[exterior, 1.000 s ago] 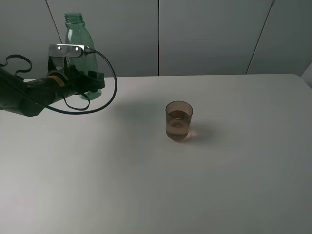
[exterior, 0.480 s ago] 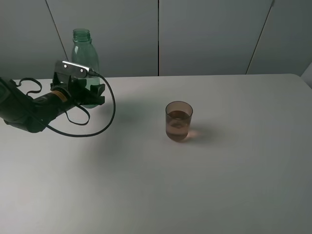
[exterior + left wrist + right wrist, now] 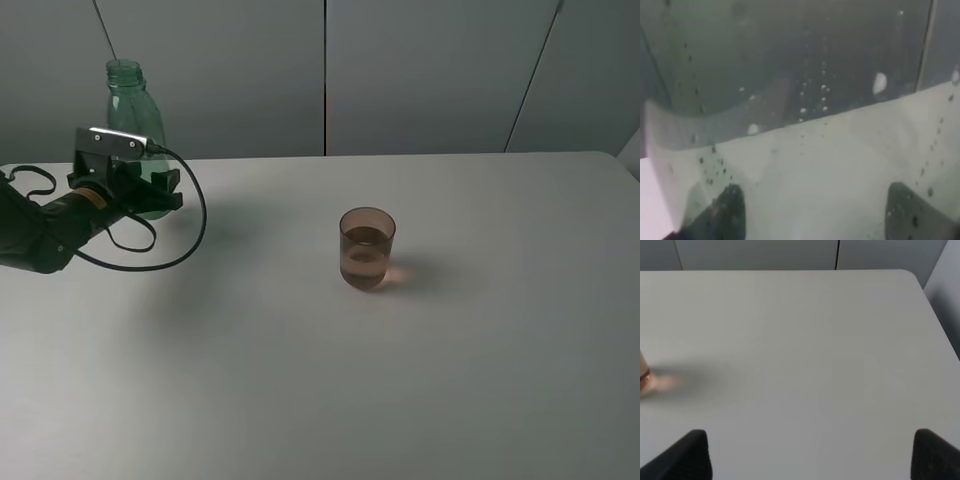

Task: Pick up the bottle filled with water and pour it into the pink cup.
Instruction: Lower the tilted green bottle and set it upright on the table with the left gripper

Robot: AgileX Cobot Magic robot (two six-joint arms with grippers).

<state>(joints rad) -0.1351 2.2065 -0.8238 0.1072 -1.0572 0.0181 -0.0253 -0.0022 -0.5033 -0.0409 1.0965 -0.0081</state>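
Bottle (upright) in left gripper | far-left table edge

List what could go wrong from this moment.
The green bottle has no cap, so any tilt in the left gripper could spill leftover drops onto the table. The pink cup stands free with liquid in it; a passing arm could knock it over. Droplets on the bottle wall hint at a slippery grip.
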